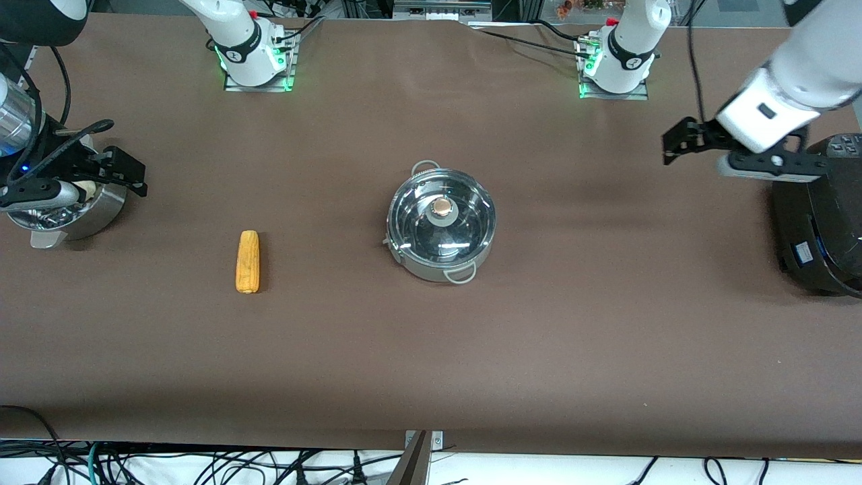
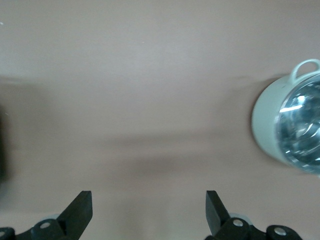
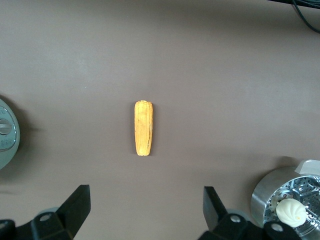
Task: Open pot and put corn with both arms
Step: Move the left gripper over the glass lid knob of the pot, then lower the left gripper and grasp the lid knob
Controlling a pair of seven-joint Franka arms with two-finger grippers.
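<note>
We saw the pot (image 1: 441,225), lid on, mid-bench, and the corn (image 1: 248,261) beside it toward the right arm's end, its long axis running toward the front camera. The right claw (image 1: 128,172), wide and empty, hung over the steamer bowl (image 1: 71,212), nearer the corn. The left claw (image 1: 677,141), also wide, hovered beside the black cooker (image 1: 821,222). Only the right wrist view showed the bun (image 3: 291,211) clearly.
</note>
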